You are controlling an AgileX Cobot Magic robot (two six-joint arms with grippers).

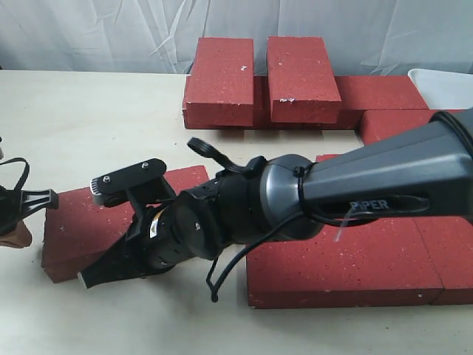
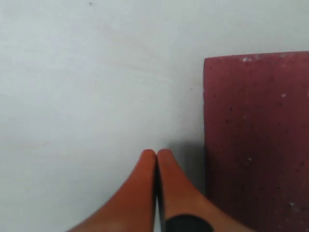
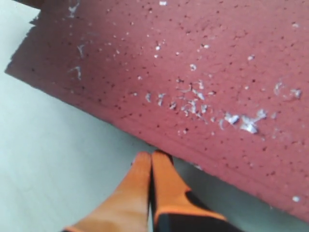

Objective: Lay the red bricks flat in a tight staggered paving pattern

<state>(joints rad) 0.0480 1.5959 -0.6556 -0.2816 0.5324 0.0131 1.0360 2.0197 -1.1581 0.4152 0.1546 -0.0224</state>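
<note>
Brick surfaces are showing rough and grainy, dark red with white specks and pale scuffs, each slab a thin flat rectangle with crisp edges. The red bricks (image 1: 347,259) are lying flat on the pale, smooth table (image 1: 96,111). A far group is sitting at centre, with two upper bricks (image 1: 220,78) resting side by side on a lower row. A near-right group is lying packed edge to edge. One loose brick (image 1: 66,229) is lying apart at near left, skewed against the others.

The right tool (image 3: 150,157), with smooth tapered orange fingers (image 3: 169,186), is sitting with those fingers pressed together on nothing, tips right at the loose brick's edge. The glossy grey and black right arm (image 1: 384,185) is reaching across from the right. The left tool (image 2: 157,153) is likewise pinched together and empty, sitting just beside the loose brick's left end. A white container (image 1: 443,81) is peeking in at far right.
</note>
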